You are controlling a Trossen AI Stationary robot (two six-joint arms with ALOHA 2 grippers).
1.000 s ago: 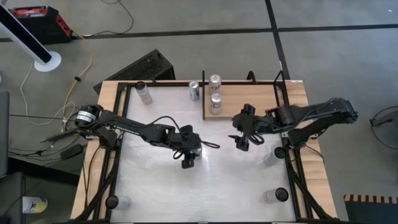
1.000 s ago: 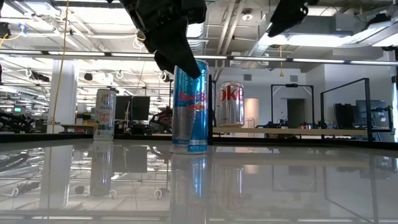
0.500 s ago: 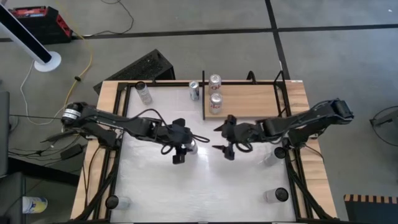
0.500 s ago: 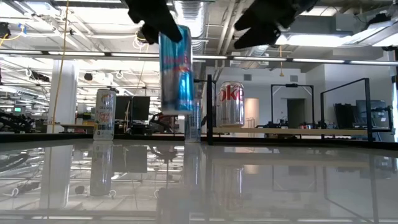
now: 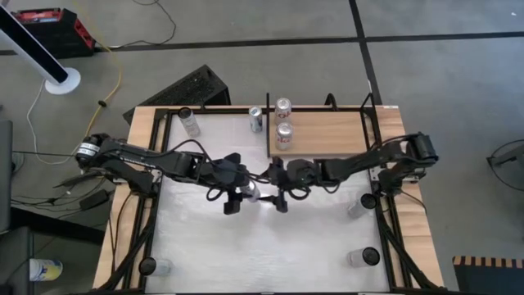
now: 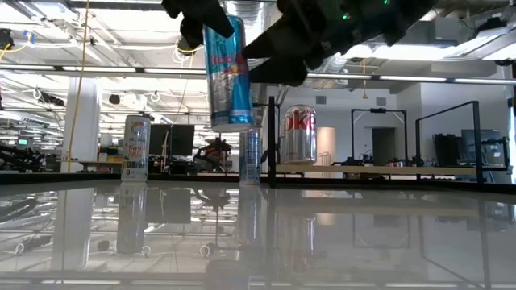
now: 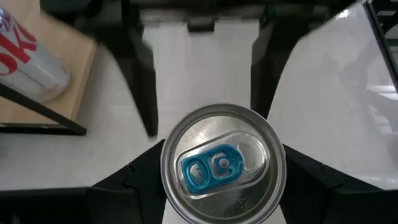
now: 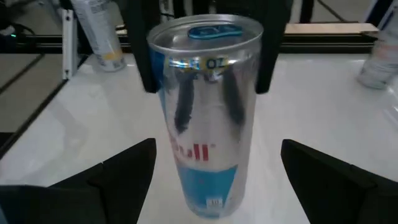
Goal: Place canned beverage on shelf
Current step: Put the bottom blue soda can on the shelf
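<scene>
left jaws (image 6: 211, 20): hold tall blue-silver aluminium can (image 6: 227, 74), frame centre | right jaws (image 8: 205, 180): wide, flanking it | risk: dropped in handover if released early

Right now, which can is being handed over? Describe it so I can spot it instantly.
Start at the wooden shelf at the table's far edge, then come toward the table's middle where both arms meet. The left gripper holds a tall slim blue-and-silver can off the table, the open right gripper beside it. Unlike the standing silver cans, it hangs in mid-air.

Blue-and-silver can (image 6: 229, 74), light-brown wooden shelf (image 5: 327, 135)
</scene>
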